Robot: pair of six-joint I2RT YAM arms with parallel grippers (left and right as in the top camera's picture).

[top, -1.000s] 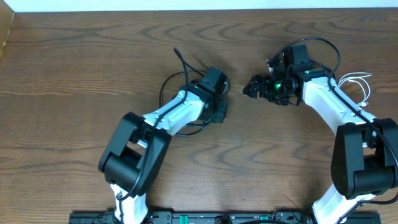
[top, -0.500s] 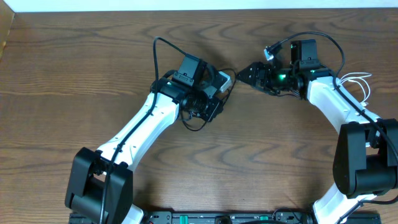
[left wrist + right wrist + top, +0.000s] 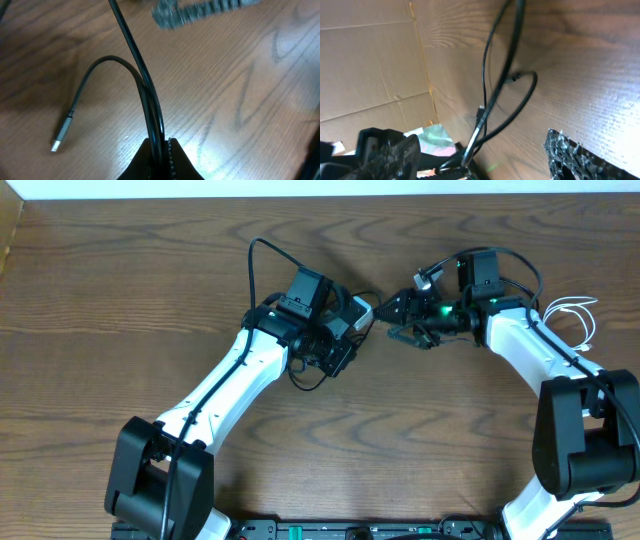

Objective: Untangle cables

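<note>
Black cable (image 3: pixel 145 85) pinched in clenched left claw (image 3: pixel 162 150); right claw (image 3: pixel 480 152) (jaws apart around the strand) should close near it, then draw away slowly.

Table (image 3: pixel 120 290): dark brown, with strong wavy wood grain all over.
Black cable (image 3: pixel 131 45): glossy black. Its plug (image 3: pixel 60 139) is dark grey with a silver tip.
White cable (image 3: pixel 570 305), far right: plain white.
Left arm (image 3: pixel 235 375) and right arm (image 3: pixel 530 345): white shells, black joints.
Green light (image 3: pixel 443 308): glows on the right arm's wrist.
Far-left panel (image 3: pixel 370 60): tan, probably corrugated cardboard; the view is skewed.
</note>
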